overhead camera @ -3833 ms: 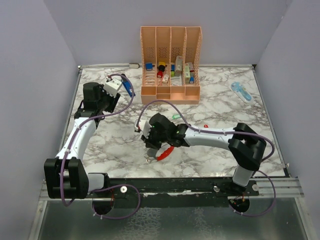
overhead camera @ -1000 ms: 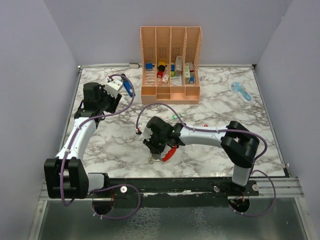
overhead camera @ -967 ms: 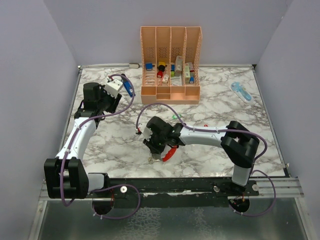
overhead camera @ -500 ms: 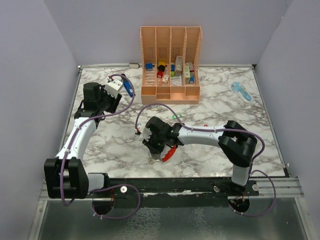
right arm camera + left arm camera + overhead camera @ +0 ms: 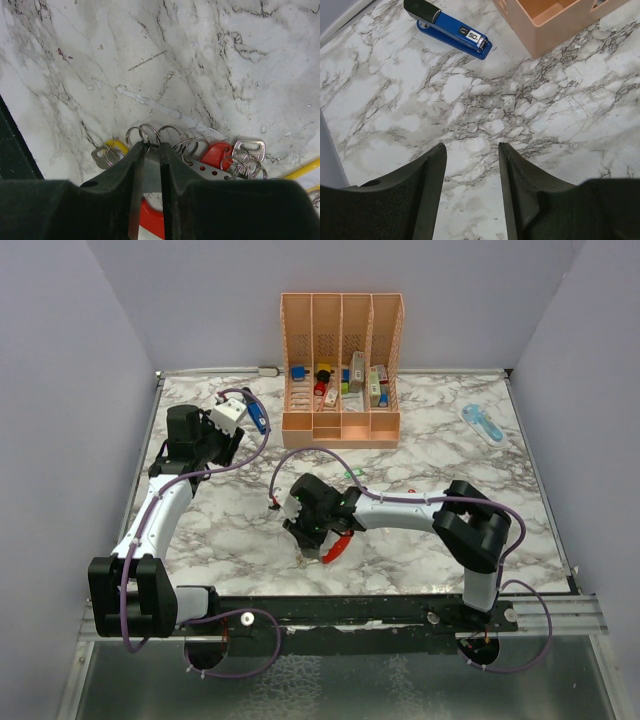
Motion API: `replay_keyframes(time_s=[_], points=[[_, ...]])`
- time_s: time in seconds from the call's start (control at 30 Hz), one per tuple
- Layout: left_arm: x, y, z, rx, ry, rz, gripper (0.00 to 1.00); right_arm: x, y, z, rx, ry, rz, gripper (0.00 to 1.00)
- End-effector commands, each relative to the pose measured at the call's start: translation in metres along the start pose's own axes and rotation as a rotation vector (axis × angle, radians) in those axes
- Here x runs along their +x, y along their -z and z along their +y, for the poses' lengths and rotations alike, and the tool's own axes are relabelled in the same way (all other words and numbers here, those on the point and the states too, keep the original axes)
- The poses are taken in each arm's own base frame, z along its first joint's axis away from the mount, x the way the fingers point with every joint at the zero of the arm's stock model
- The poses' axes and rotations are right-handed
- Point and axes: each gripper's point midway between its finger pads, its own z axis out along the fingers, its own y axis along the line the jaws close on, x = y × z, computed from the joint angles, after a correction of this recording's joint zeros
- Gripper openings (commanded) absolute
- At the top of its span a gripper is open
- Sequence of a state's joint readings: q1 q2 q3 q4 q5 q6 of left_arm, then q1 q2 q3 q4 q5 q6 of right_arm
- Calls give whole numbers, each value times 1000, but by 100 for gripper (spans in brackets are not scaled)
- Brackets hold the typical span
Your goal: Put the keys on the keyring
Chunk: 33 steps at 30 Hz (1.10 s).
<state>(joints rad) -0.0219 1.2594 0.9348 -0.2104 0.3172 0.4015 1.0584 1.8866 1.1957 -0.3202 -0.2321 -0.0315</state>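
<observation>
Right claw point(image 5: 150, 148) nearly shut, grey strip point(image 5: 150, 172) between fingers, probably nipped. Keys point(image 5: 220, 154) fan just ahead-right of tips. Red keyring point(image 5: 341, 544) touching claw, table front-centre. Left claw point(image 5: 471, 150) half open, empty, well apart.

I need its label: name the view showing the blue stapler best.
Left wrist: the stapler lies whole, label up. The top view shows only a small blue part of it; the right wrist shows none.

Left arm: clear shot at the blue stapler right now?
Probably yes. The left end effector is open and empty, the stapler lies just ahead on bare table, nothing between them.
</observation>
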Motion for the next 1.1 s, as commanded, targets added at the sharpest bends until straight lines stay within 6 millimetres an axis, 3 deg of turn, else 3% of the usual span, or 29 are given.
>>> replay_keyframes(time_s=[0.0, 0.1, 0.27, 0.47, 0.7, 0.87, 0.97, 1.07], points=[[-8, 2, -7, 25, -4, -35, 49, -16, -5, 3, -26, 30, -45, 20], [-8, 2, -7, 25, -3, -35, 49, -18, -7, 2, -26, 34, -44, 17], [-7, 2, -7, 26, -3, -34, 49, -17, -10, 3, -36, 30, -35, 1], [-8, 2, -9, 35, -1, -38, 49, -23, -1, -1, 1, 34, -63, 1], [-12, 2, -12, 55, 6, -47, 49, -48, 36, -11, 110, 27, -194, 1], [-14, 0, -17, 83, 17, -54, 49, -55, 62, -19, 191, 5, -272, 1], [-14, 0, -18, 86, 21, -56, 49, -51, 57, -9, 133, 19, -276, 1], [-13, 1, -11, 48, 30, -51, 49, -41, 39, 0, 54, 39, -200, 10]])
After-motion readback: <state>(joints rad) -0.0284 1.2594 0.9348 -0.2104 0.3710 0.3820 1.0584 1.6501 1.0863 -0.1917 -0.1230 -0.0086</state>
